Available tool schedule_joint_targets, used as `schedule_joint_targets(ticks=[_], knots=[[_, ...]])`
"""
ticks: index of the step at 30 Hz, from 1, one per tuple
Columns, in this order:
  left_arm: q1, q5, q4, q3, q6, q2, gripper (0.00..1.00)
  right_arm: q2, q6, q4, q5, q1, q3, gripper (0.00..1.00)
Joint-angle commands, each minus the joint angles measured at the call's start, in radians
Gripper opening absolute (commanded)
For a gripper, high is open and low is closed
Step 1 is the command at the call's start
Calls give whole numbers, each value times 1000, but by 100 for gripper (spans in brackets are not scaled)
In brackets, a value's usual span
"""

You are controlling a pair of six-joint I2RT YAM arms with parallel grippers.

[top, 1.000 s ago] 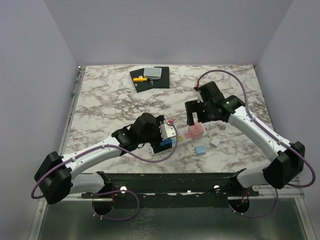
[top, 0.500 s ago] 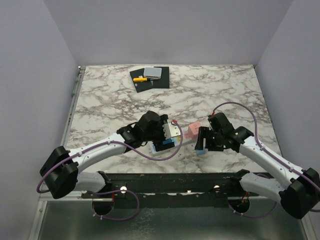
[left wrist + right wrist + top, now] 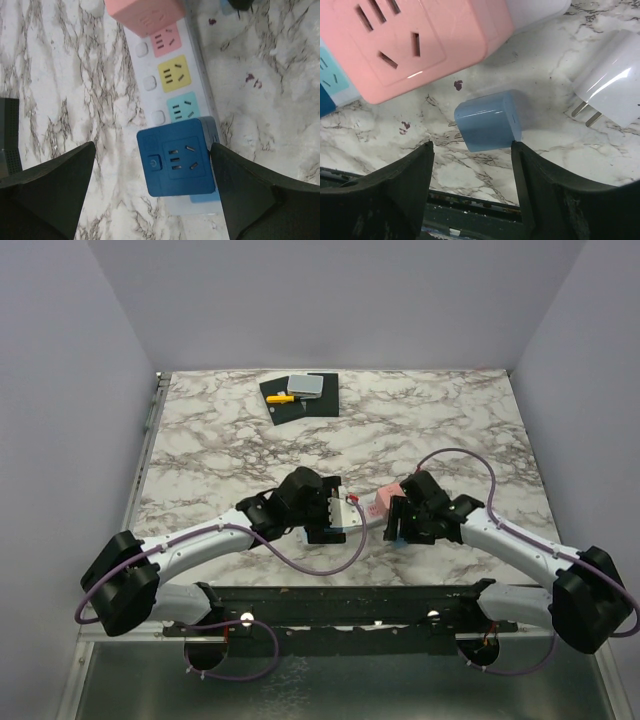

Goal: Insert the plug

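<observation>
Now brought down from the far side of the power strip: right gripper, spread, blue plug lying between its fingers on the marble, beside the pink adapter. Left gripper: spread over the dark blue adapter. White plug: shown by the right wrist view only.

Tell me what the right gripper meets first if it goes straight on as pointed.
Most likely the small light-blue cube plug lying on the marble table, centred between the open right gripper's fingers; depth is unclear.
</observation>
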Motion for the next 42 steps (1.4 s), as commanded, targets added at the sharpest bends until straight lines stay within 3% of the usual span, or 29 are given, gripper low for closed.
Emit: schedule_joint_targets(ticks=[1,12,20,31,35,39,42], knots=[[19,-109,-70,-63,140,10,98,20,45,31,100,44,-22,66],[76,-114,-107,-34,159,-29,98,118,79,-7,224,170,30,64],[76,-79,-120,23,79,-79,99,65,79,-38,242,180,59,65],[75,4,-140,71,-6,-129,99,-86,242,-151,413,121,57,81],[75,3,-139,73,-7,-134,99,-71,375,-259,512,108,71,100],[74,6,-138,71,-11,-146,99,-103,452,-259,523,66,45,85],[75,2,-139,65,-13,-156,99,-125,523,-288,555,44,29,83]])
